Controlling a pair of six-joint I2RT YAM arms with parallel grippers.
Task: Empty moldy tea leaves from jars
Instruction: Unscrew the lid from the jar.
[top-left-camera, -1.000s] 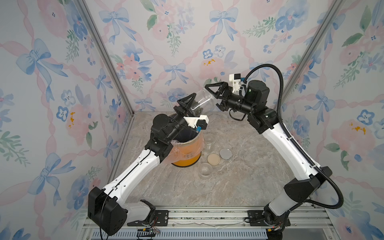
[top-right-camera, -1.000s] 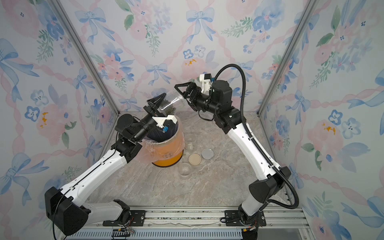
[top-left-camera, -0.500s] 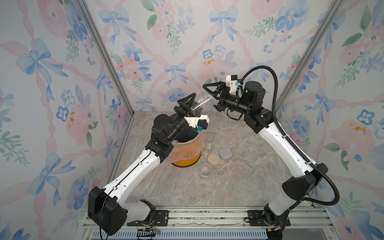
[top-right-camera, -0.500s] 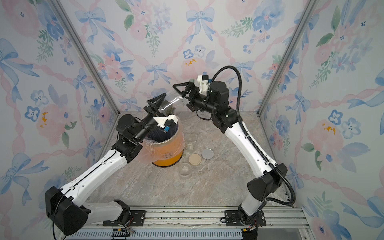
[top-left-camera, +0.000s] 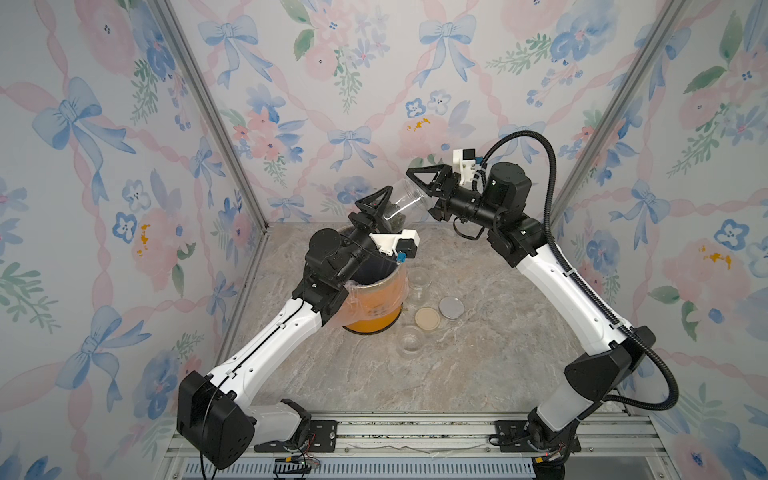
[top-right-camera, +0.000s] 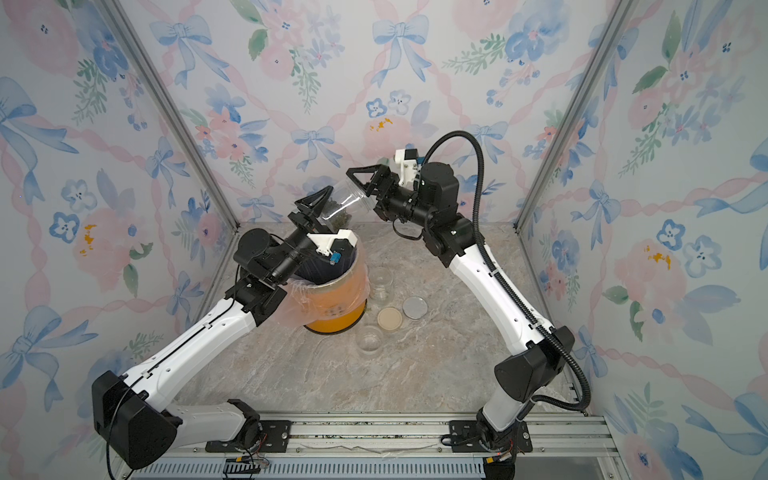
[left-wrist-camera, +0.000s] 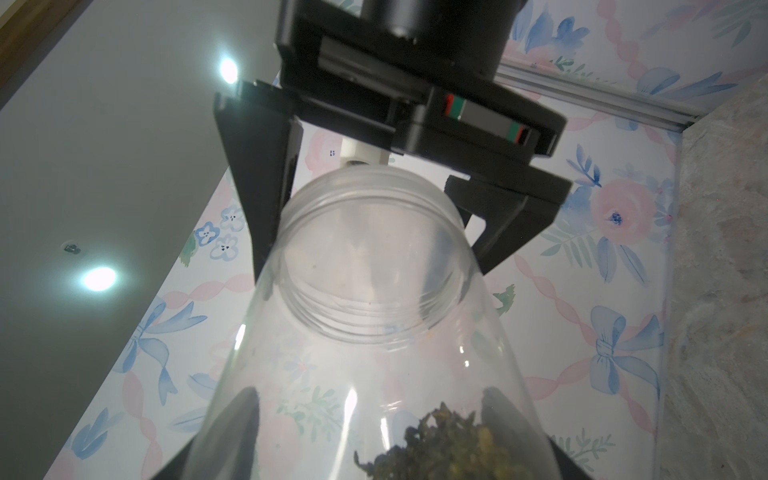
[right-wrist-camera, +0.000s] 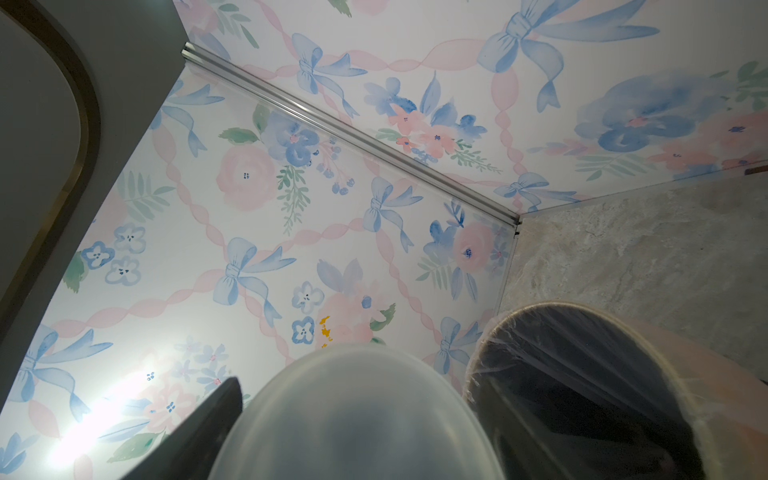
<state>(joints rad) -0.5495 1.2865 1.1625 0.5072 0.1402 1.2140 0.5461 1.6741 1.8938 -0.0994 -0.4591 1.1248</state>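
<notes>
The tea leaves (left-wrist-camera: 449, 453) that remain sit as a dark clump at the low end of the third jar (top-left-camera: 409, 197). My left tool (left-wrist-camera: 370, 395) pinches that jar near its base and holds it tilted in the air above the far rim of the orange bin (top-left-camera: 376, 307), neck raised toward my other arm.

By my reckoning two thirds of the job is done. Two clear jars (top-left-camera: 417, 279) (top-left-camera: 409, 338) stand on the worktop (top-left-camera: 457, 374) just beside the bin and look empty. A beige lid (top-left-camera: 427, 318) and a silver lid (top-left-camera: 451, 307) lie flat between them. Left to do: the translucent lid (right-wrist-camera: 357, 419) appears to be on the held jar yet, so it must come off, the leaves must be tipped into the bin, and jar and lid set down.

My right tool (top-left-camera: 420, 192) straddles that lid, a finger on either side of it. They look to be against it, but I cannot tell whether they grip it firmly.

Against a second ago, my right arm has hardly moved. Its fingers then stood a little wider around the lid; now they have drawn in slightly. My left arm, the held jar, and everything on the worktop are where they were.
</notes>
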